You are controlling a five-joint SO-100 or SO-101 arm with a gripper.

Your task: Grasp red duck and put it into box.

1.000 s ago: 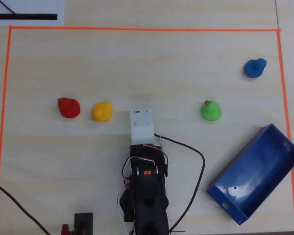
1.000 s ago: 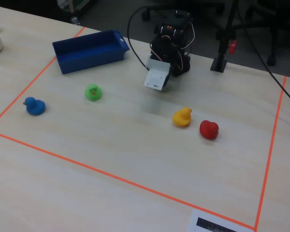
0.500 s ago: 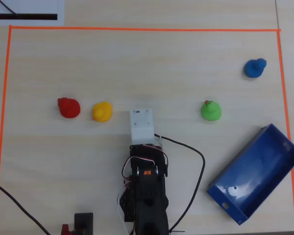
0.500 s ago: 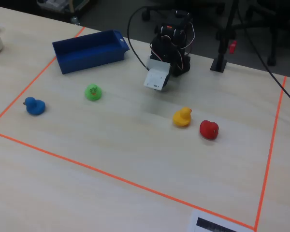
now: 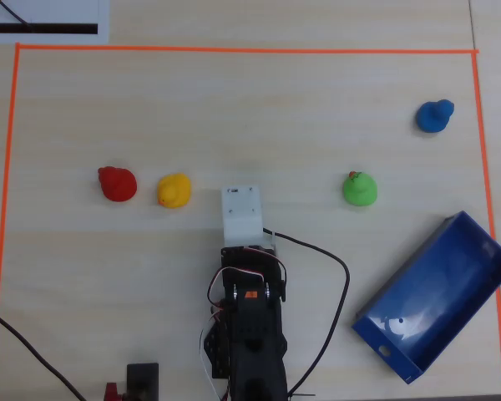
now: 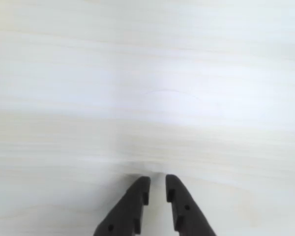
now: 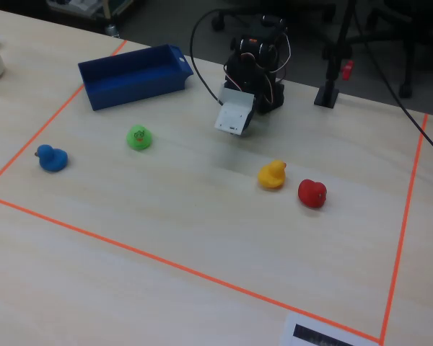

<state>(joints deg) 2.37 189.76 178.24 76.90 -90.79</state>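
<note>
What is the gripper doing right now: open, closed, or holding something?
Gripper: nearly closed, a thin gap between the fingertips, holding nothing, above bare table.

No readable text, brand, number or sign anywhere. White paper sheet with a black bar (image 5: 42, 25) at the top left of the overhead view shows only a solid bar; in the fixed view it sits at the bottom edge, its marks too blurred to read. Small dark marking on the green toy duck (image 7: 138, 135) is illegible.
</note>
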